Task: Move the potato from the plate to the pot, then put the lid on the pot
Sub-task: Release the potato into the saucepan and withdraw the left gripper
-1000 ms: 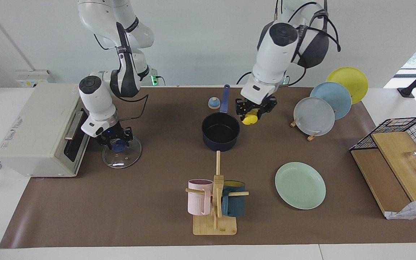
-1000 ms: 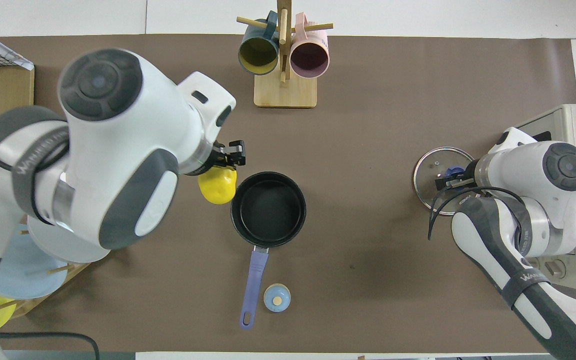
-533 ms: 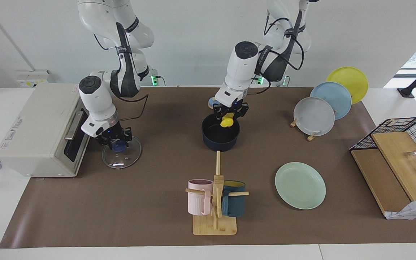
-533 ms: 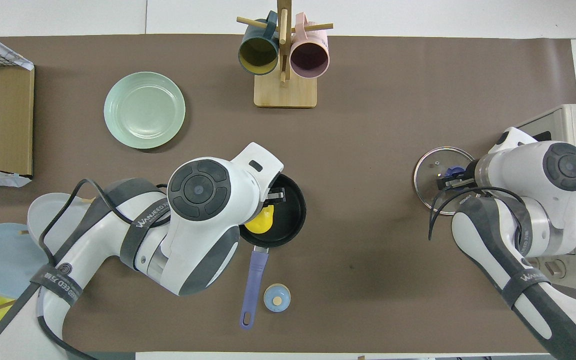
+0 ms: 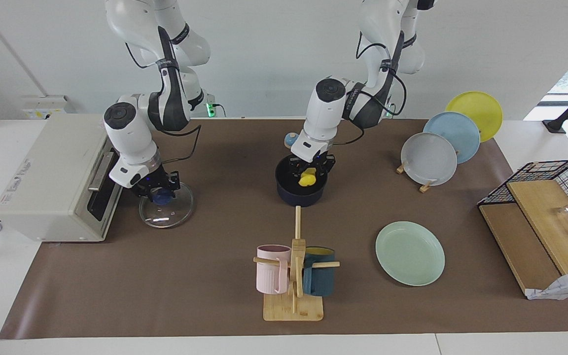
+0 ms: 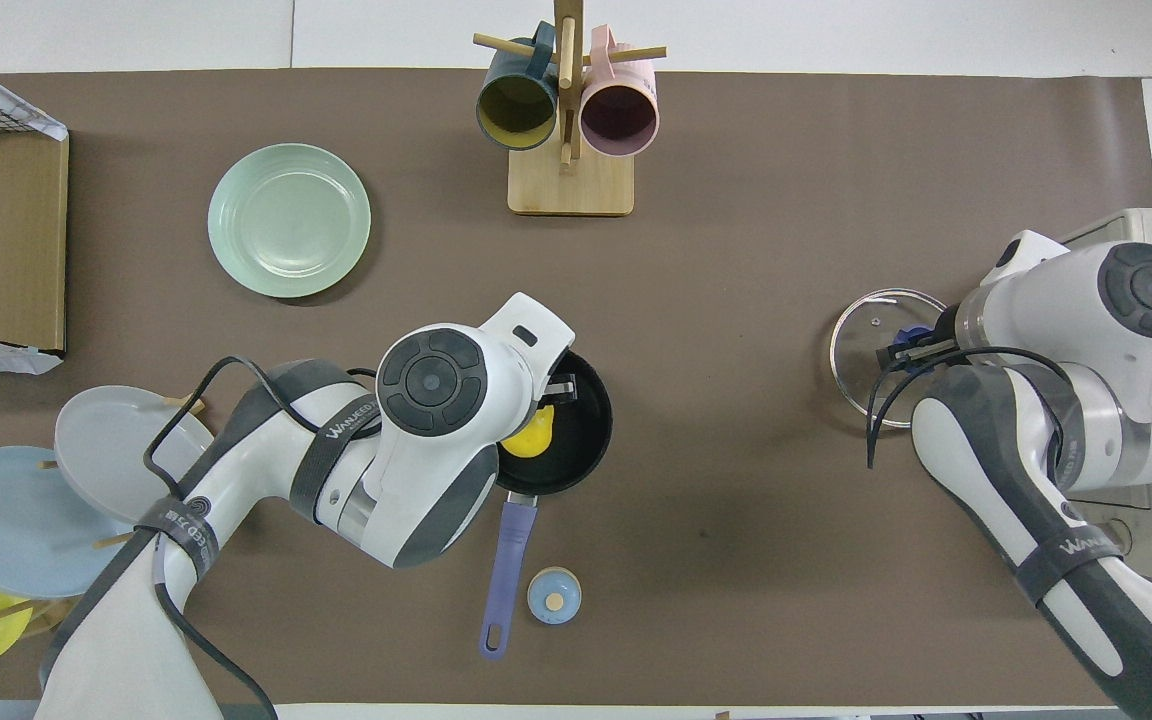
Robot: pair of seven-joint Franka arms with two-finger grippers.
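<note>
The yellow potato point(image 5: 307, 179) is inside the dark blue pot point(image 5: 301, 198) at mid-table, between the fingers of my left gripper point(image 5: 309, 172), which reaches down into the pot. In the overhead view the potato point(image 6: 526, 441) shows in the pot point(image 6: 584, 425) under the left wrist. The mint-green plate point(image 5: 409, 252) lies bare, farther from the robots, toward the left arm's end. My right gripper point(image 5: 159, 194) is shut on the blue knob of the glass lid point(image 5: 168, 215), beside the toaster oven.
A small bell point(image 6: 554, 596) sits beside the pot's handle point(image 6: 508, 560), nearer the robots. A mug rack point(image 5: 294, 276) stands farther out than the pot. Upright plates point(image 5: 442, 143), a wire basket point(image 5: 545, 192) and a toaster oven point(image 5: 52, 172) stand at the table's ends.
My left gripper carried the potato from beside the pot to over it, then down inside it. My right gripper stayed on the lid's knob and rose slightly.
</note>
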